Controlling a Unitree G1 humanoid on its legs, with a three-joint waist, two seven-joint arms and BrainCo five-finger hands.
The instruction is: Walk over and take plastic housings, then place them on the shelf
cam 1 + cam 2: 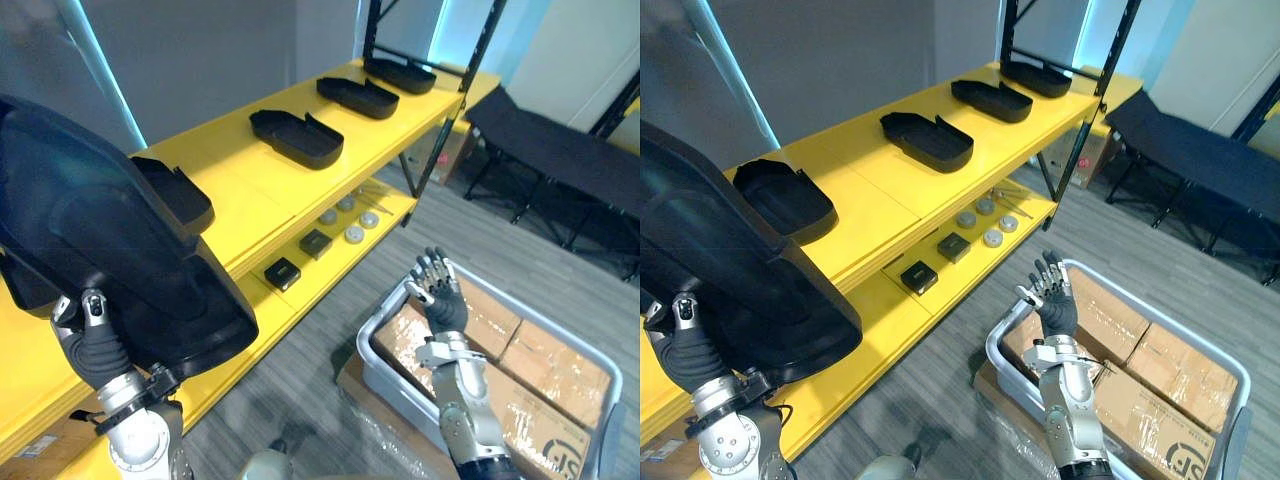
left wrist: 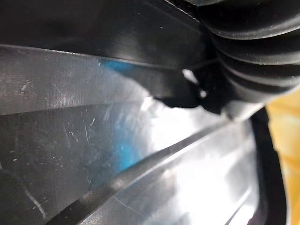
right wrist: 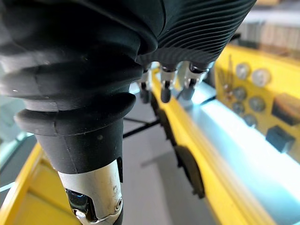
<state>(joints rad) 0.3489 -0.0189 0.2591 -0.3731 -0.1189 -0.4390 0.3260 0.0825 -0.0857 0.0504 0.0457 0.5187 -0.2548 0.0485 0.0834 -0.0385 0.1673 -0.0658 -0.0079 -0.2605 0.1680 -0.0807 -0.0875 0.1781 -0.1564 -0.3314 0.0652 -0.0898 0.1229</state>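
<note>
A long yellow shelf (image 1: 240,190) runs along a grey wall (image 1: 200,50). The floor (image 1: 330,350) is grey planks. A black cot (image 1: 560,150) stands far back on the right.

Five black housings (image 1: 925,140) lie in a row on the top board, hollow side up. Each one's long side goes from the wall toward the front edge. On the lower board sit two small black boxes (image 1: 282,273) and some round discs (image 1: 354,234).

The left hand (image 1: 95,345) is under the held housing (image 1: 110,230), a big black one over the near end of the top board. It is tipped up. Its long side slants from the wall side down toward the front edge, and its low end hangs past that edge. (It hides most of that hand, so I cannot tell if the hand is clamped on it.)

The right hand (image 1: 437,290) is raised over a grey bin (image 1: 372,350) of cardboard boxes (image 1: 560,370). Its fingers (image 3: 165,91) are straight and apart, and they hold nothing.

The right eye view shows the second nearest housing in the row whole, but in the left eye view the held housing covers part of it. The left wrist view shows the held housing's shiny, scratched skin from up close.
</note>
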